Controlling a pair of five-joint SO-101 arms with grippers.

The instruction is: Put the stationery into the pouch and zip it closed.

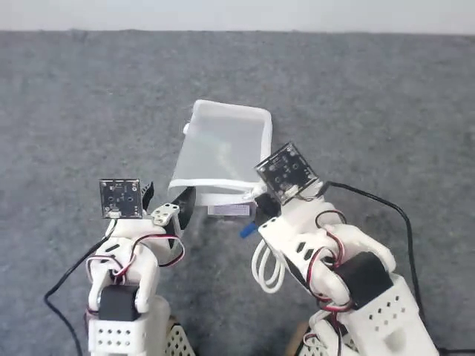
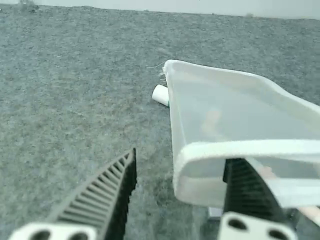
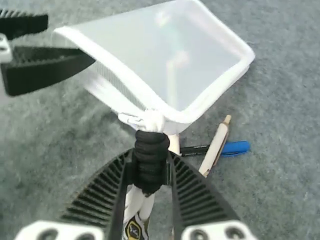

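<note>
- The right gripper (image 3: pixel 150 154) is clenched on the black ribbed zip pull (image 3: pixel 150 170). The pull hangs from a knotted white tab at one corner of the white translucent mesh pouch (image 3: pixel 165 60).
- The left gripper (image 2: pixel 183 156) is spread wide and grasps nothing. One ridged finger (image 2: pixel 112 197) is out over the grey carpeted table (image 2: pixel 75 100). The other finger (image 2: pixel 245 192) sits at the pouch's mouth, its tip hidden behind the thick white rim. Whether it touches the fabric cannot be told.
- The pouch lies in the middle of the table, its mouth end between the two grippers and its closed end pointing away from the arms.
- A blue-capped black pen (image 3: pixel 222 148) and a cream-coloured pen (image 3: pixel 216 145) lie crossed on the table just beside the pouch corner that the right gripper holds. Their near ends are hidden under the pouch and the gripper.
- A small white cylinder (image 2: pixel 160 94) with a green edge lies against the pouch's left side, near its far end, mostly hidden behind it.
- A white object with yellow and black print (image 3: pixel 134 227) shows between the right gripper's fingers. It is cut off, and the print is unreadable.
- Pale shapes show through the mesh, too faint to identify.
</note>
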